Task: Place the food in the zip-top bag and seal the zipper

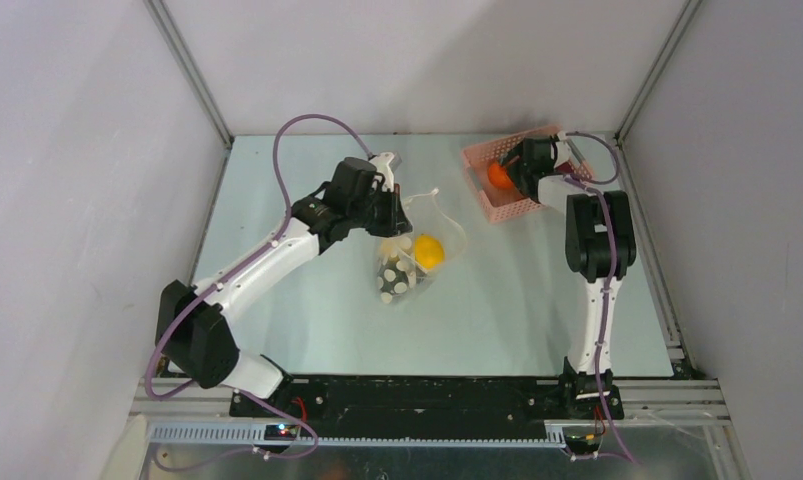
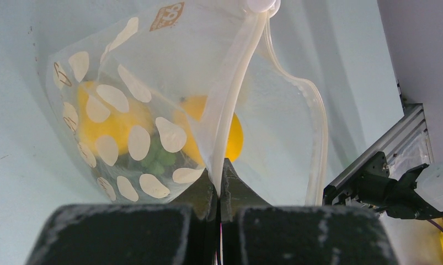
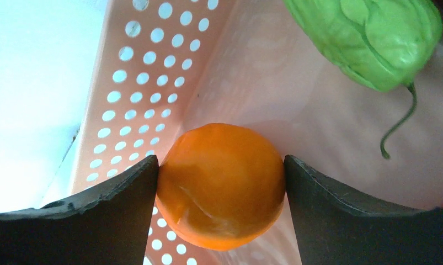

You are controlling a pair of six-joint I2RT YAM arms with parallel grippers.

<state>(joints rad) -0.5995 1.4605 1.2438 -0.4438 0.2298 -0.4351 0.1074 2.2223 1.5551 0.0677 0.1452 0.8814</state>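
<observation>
The clear dotted zip-top bag (image 1: 409, 258) lies mid-table with its mouth held open. It holds yellow fruit (image 1: 429, 250) and a green piece (image 2: 155, 157). My left gripper (image 1: 392, 212) is shut on the bag's whitish zipper strip (image 2: 234, 94) and holds one side of the mouth up (image 2: 219, 176). My right gripper (image 1: 507, 172) is inside the pink basket (image 1: 482, 195), its fingers closed against both sides of an orange round fruit (image 3: 222, 185). A green vegetable (image 3: 373, 38) lies further in the basket.
The pink lattice basket (image 3: 131, 83) stands at the back right near the right wall. An aluminium frame rail (image 2: 373, 160) runs along the table edge beside the bag.
</observation>
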